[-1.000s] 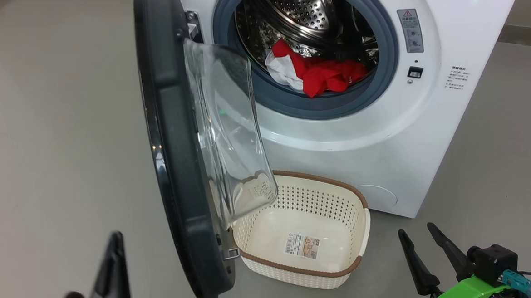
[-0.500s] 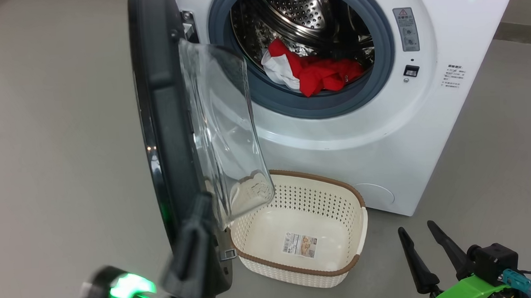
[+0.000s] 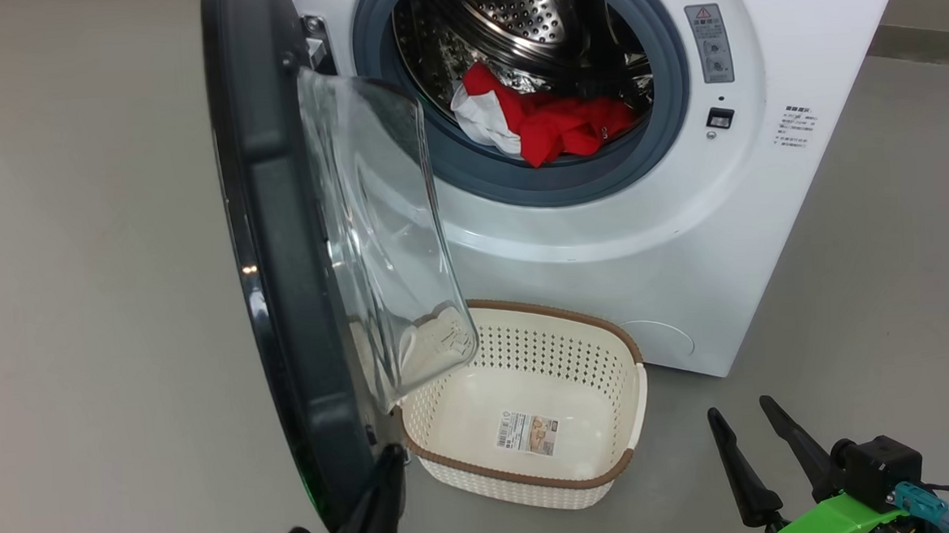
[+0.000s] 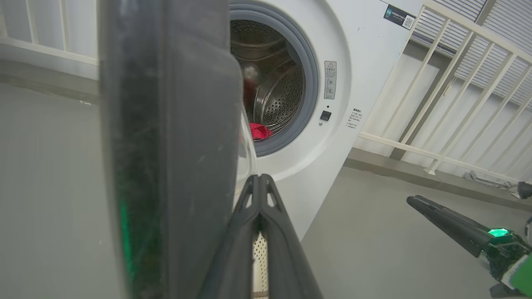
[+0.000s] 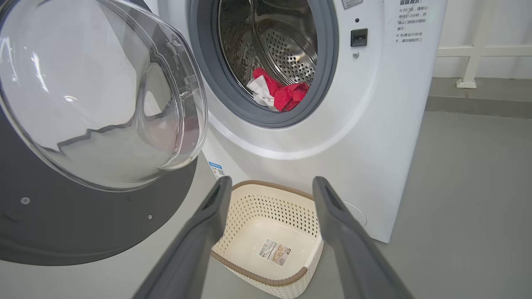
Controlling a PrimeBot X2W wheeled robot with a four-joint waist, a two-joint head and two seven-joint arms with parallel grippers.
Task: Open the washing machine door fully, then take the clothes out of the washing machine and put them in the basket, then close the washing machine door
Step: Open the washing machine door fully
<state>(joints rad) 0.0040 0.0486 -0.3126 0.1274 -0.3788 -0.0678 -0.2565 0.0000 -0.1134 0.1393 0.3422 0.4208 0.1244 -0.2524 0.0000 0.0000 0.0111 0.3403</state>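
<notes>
Standing open at left of washing machine (image 3: pixel 684 231), washing machine door (image 3: pixel 277 228) is cut off at top; glossy black rim, bulging clear glass bowl (image 3: pixel 383 222). Crumpled red-and-white clothes (image 3: pixel 556 124) are seen at mouth of perforated steel drum (image 3: pixel 510 13), against grey rubber gasket (image 3: pixel 519 189); in left wrist view they are mostly hidden by door. Cream perforated basket (image 3: pixel 608 337), brown rim, paper label (image 3: pixel 526 433), is set on floor (image 3: pixel 79 320) before machine, one corner blurred behind glass. Clenched left gripper (image 4: pixel 259 180) is seen beside door's lower edge; contact cannot be told. Released right gripper (image 5: pixel 270 182) is held before machine's right corner.
</notes>
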